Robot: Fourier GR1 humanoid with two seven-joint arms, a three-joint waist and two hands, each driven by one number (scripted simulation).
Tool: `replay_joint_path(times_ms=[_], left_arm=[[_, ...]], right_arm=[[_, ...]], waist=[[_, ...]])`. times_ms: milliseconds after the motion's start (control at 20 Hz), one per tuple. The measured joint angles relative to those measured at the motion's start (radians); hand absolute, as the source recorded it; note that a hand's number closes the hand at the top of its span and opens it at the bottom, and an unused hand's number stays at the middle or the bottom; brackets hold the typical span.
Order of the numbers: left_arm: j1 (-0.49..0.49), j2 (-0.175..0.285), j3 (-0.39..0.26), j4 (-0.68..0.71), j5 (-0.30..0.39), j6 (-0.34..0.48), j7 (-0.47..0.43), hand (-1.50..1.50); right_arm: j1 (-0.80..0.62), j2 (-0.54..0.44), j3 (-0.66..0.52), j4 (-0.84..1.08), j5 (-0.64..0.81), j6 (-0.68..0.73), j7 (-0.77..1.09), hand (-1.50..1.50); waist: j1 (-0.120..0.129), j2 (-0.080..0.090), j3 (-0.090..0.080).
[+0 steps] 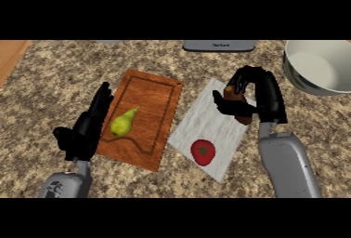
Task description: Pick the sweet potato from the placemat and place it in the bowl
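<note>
A brown sweet potato [238,108] sits at the upper right edge of the white placemat [210,130], mostly covered by my right hand [259,90], whose fingers and thumb curl round it. The white bowl [321,68] stands at the far right, up and to the right of that hand. My left hand [87,124] rests open, fingers straight up, at the left edge of the wooden cutting board.
A red tomato [203,151] lies on the near part of the placemat. A yellow-green pear [123,123] lies on the wooden cutting board [144,116] left of the placemat. A grey device [219,45] sits at the counter's back edge.
</note>
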Motion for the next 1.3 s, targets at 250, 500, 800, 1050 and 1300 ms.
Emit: replay_joint_path(times_ms=[250, 500, 800, 1050, 1300], left_arm=[[-0.009, 0.008, 0.008, -0.016, 0.002, -0.006, 0.028, 0.00], [-0.009, 0.002, 0.008, -0.026, -0.003, -0.005, 0.042, 0.00], [-0.006, -0.002, 0.019, 0.005, -0.003, -0.014, 0.005, 0.00], [0.014, -0.008, 0.006, -0.030, -0.016, -0.012, 0.015, 0.00], [-0.003, -0.018, 0.007, -0.009, -0.023, -0.010, 0.013, 0.00]], right_arm=[[-0.126, -0.040, -0.004, -0.079, 0.093, -0.001, 0.126, 1.50], [-0.257, -0.097, -0.031, -0.117, 0.164, 0.066, 0.296, 1.50], [-0.424, -0.165, -0.107, -0.042, 0.181, 0.119, 0.399, 1.50], [-0.531, -0.226, -0.166, 0.101, 0.194, 0.110, 0.403, 1.50], [-0.578, -0.312, -0.220, 0.245, 0.190, 0.118, 0.356, 1.50]], waist=[[-0.007, -0.003, -0.001], [-0.009, -0.003, -0.001], [-0.007, -0.001, -0.001], [-0.002, 0.000, -0.001], [0.000, 0.002, -0.001]])
